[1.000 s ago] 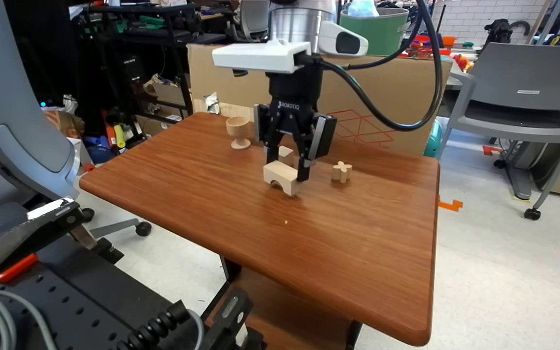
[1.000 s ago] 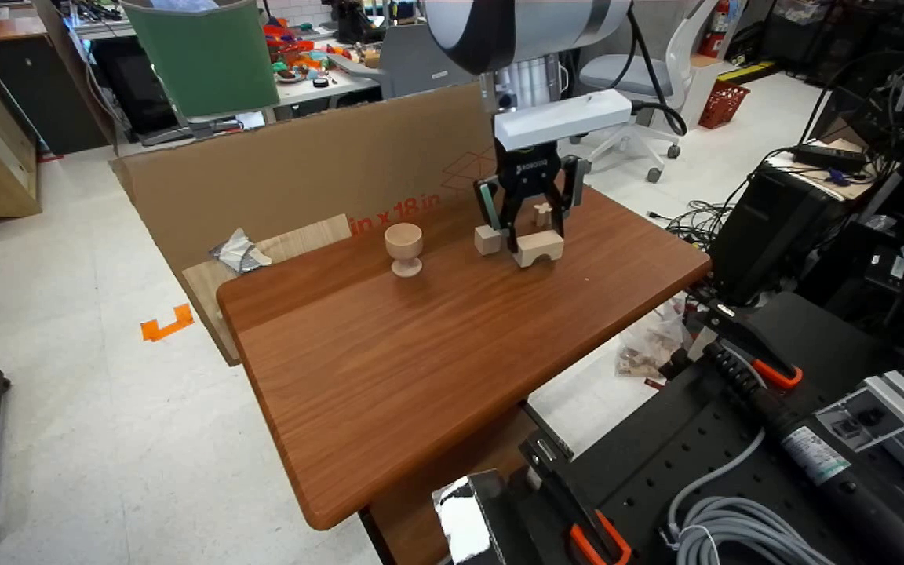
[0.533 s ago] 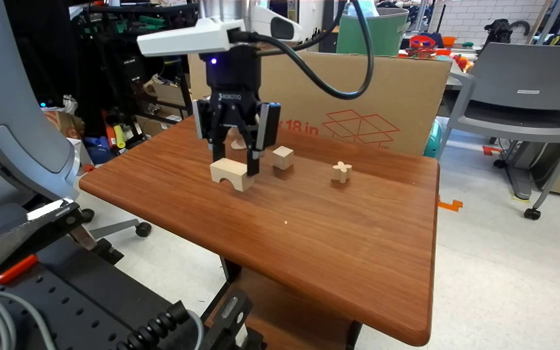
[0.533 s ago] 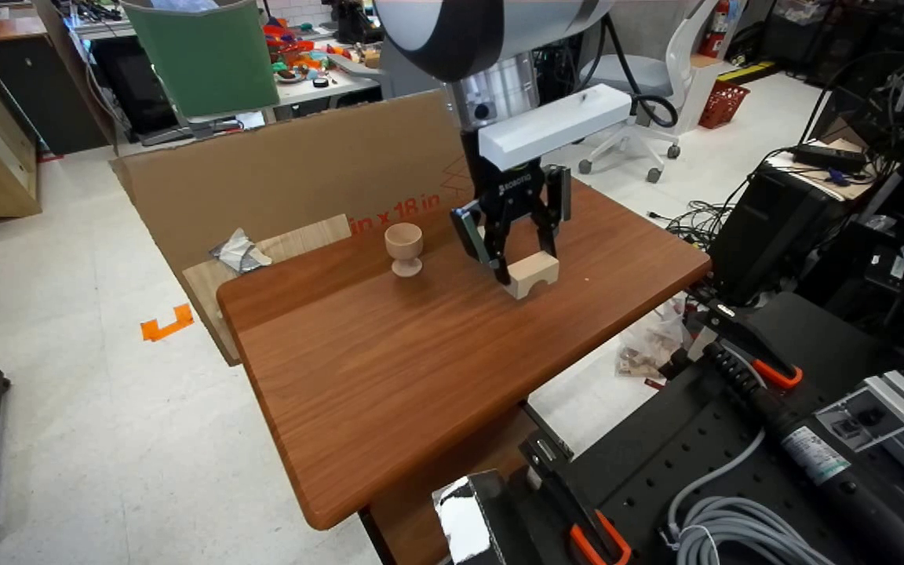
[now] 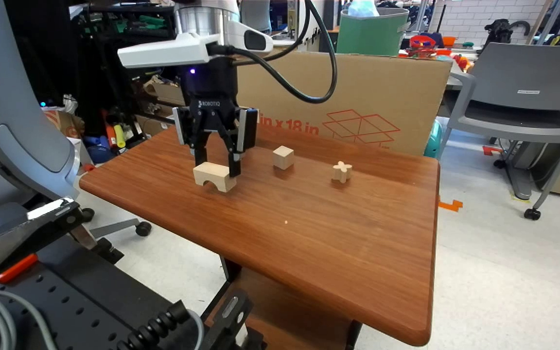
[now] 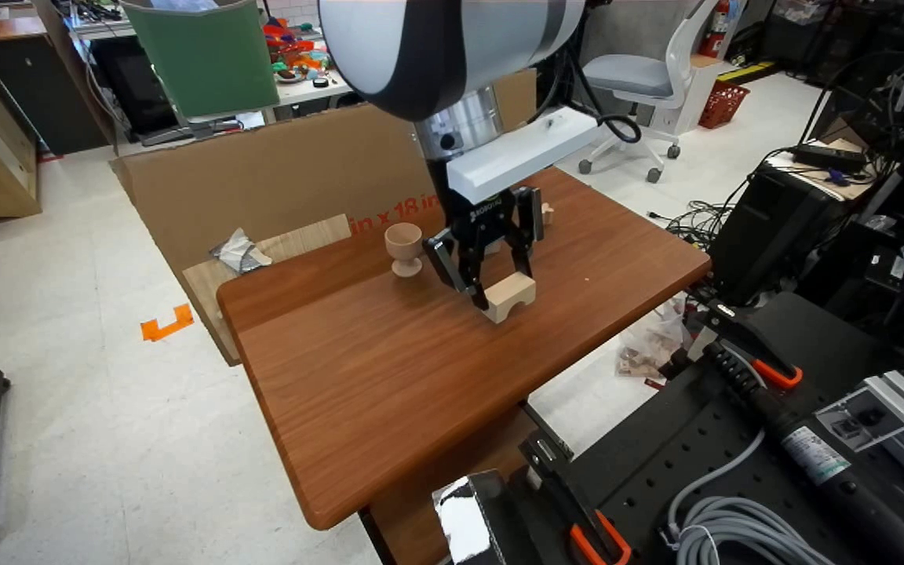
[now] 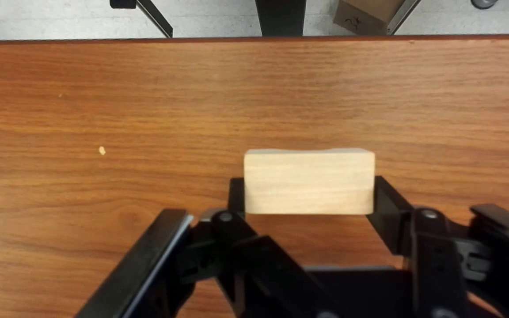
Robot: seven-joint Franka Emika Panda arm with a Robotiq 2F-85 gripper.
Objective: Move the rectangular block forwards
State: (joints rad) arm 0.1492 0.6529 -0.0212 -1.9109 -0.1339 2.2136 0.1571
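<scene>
The rectangular block [image 5: 214,174] is a pale wooden oblong with an arched cutout on its underside. It shows in both exterior views [image 6: 511,297] and in the wrist view [image 7: 309,182], where its flat top faces the camera. My gripper [image 5: 217,165] is shut on the block, with one fingertip against each short end. The same grip shows in an exterior view [image 6: 503,284] and in the wrist view [image 7: 308,194]. The block stays level. I cannot tell whether its underside touches the table.
A small wooden cube [image 5: 283,157] and a cross-shaped wooden piece [image 5: 341,172] stand on the brown table [image 5: 309,243]. A wooden cup [image 6: 404,247] stands near the cardboard sheet [image 6: 303,173] along the back edge. The table edge [image 7: 219,39] shows in the wrist view.
My gripper and the block have moved together across the table, away from the cube, the cross-shaped piece and the cardboard, towards the opposite edge. The jaws stay closed on the block.
</scene>
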